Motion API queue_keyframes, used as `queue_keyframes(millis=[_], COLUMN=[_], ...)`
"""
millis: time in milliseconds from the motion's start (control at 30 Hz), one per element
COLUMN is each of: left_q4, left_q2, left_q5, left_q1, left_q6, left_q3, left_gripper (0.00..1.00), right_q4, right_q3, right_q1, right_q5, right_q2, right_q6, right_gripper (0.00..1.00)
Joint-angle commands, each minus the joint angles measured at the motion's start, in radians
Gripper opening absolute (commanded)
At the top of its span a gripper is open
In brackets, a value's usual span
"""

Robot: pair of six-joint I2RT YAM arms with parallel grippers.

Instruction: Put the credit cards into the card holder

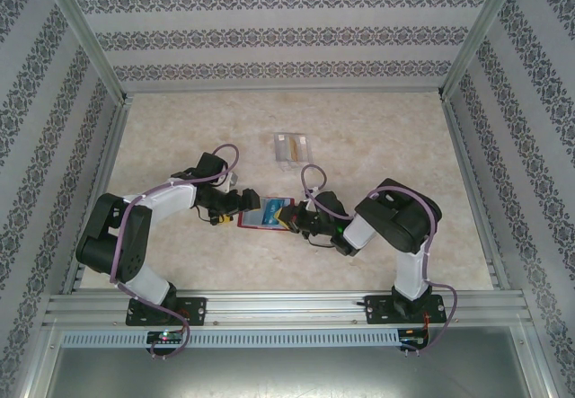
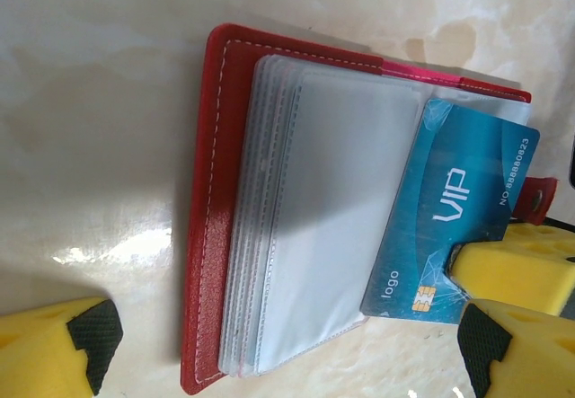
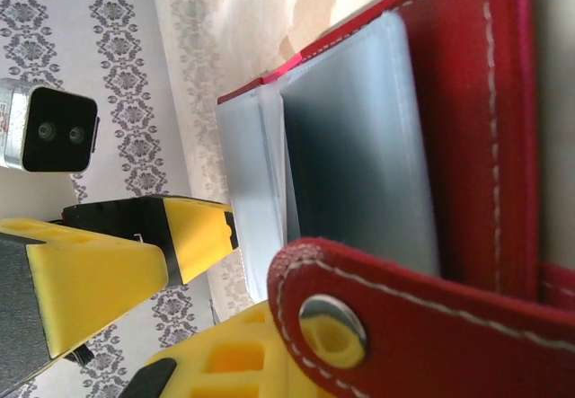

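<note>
The card holder [image 1: 256,221], a red wallet, lies open on the table between both arms, its clear pockets [image 2: 314,218] facing up. A blue credit card [image 2: 449,191] marked VIP rests slanted over the pockets' right end. My right gripper [image 1: 297,222] is shut on that card's corner; one yellow finger [image 2: 512,268] covers it, just below the red snap tab [image 3: 377,326]. The left gripper [image 2: 283,349] is open wide, its fingers straddling the wallet's near edge without touching it. Tan cards [image 1: 289,146] lie in a clear case further back.
The clear plastic case [image 1: 304,147] sits toward the back of the table, behind the wallet. Patterned walls and metal frame rails [image 1: 99,146] close in the table on three sides. The left gripper's finger [image 3: 135,245] shows close beside the wallet.
</note>
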Motion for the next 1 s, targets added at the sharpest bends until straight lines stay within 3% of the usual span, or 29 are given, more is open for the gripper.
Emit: queue_keyframes(millis=[0,800,967], left_q4=[-0.036,-0.019,-0.038], left_q2=[0.032,0.065,0.066], left_q5=[-0.077,-0.108,-0.124], left_q1=[-0.008,-0.008,-0.008], left_q6=[0.022,0.002,0.005], left_q3=[0.003,0.007,0.014], left_gripper=[1.00,1.00,1.00], right_q4=[-0.079,-0.291,-0.495], right_q3=[0.016,0.135,0.175], right_q1=[-0.012,-0.113,-0.129], right_q5=[-0.037,-0.336,-0.346], right_q2=[-0.034,-0.047,-0.131], right_q6=[-0.044,-0.270,-0.412], right_gripper=[0.00,0.00,0.00])
